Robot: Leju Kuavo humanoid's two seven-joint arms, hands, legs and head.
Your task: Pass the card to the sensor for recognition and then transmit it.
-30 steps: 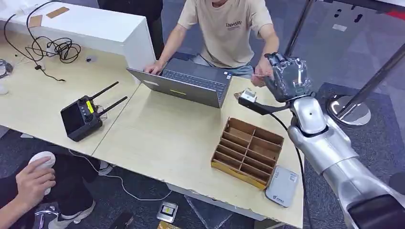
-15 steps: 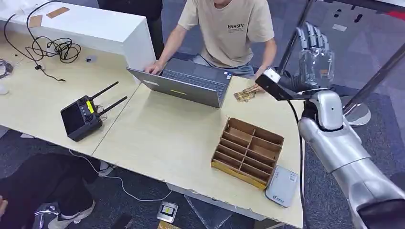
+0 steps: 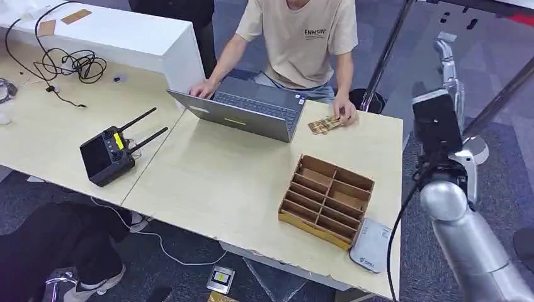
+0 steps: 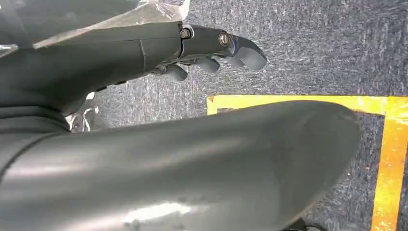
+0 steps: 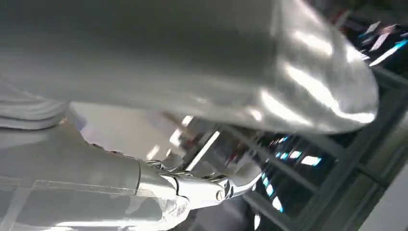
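Brown cards [image 3: 325, 124] lie on the desk [image 3: 220, 176] beside the laptop [image 3: 242, 112], under the person's hand [image 3: 345, 113]; how many there are we cannot tell. We see them well apart from our right hand [image 3: 448, 66], which is raised high beyond the desk's far right corner, past the wrist camera. Its fingers [image 3: 444, 47] point upward, seen edge-on in the head view, and we cannot tell whether they hold anything. In the right wrist view the right hand [image 5: 202, 190] is a blurred silver shape against bright windows. Our left hand [image 4: 211, 48] hangs over grey carpet, fingers [image 4: 175, 72] loosely curled and holding nothing. One cardboard divider tray [image 3: 326, 199] sits on the desk, one grey sensor [image 3: 371, 245] just beside it at the near edge, and one black controller [image 3: 108, 155] lies further left.
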